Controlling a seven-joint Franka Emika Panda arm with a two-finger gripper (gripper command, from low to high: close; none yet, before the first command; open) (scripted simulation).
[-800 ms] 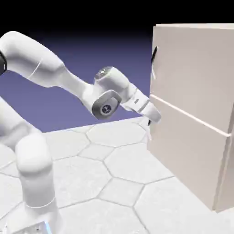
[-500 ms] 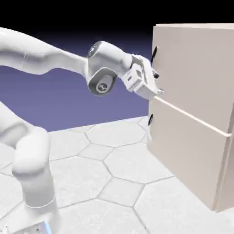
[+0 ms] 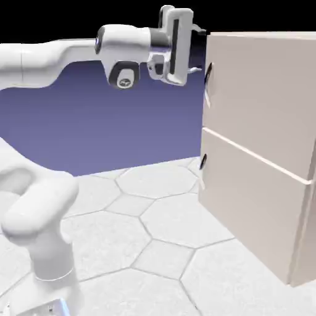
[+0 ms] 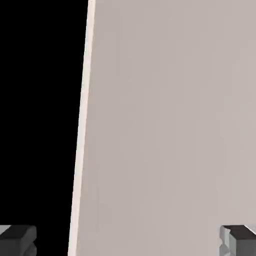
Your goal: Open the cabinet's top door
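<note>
The top door [image 3: 259, 99] sits flush in the cabinet [image 3: 271, 203], shut, just past the tool's fingertips. Its dark handle [image 3: 208, 74] stands at the door's near edge, a little below the tool [image 3: 199, 49] and just beside it; whether they touch I cannot tell. The tool is up level with the cabinet's top corner, pointing at the door, released, its jaws spread wide. In the hand view both fingertips [image 4: 17, 237] sit far apart with beige panel [image 4: 170, 125] between them. The lower door [image 3: 253, 210] and the floor [image 3: 142, 247] lie well below the tool.
</note>
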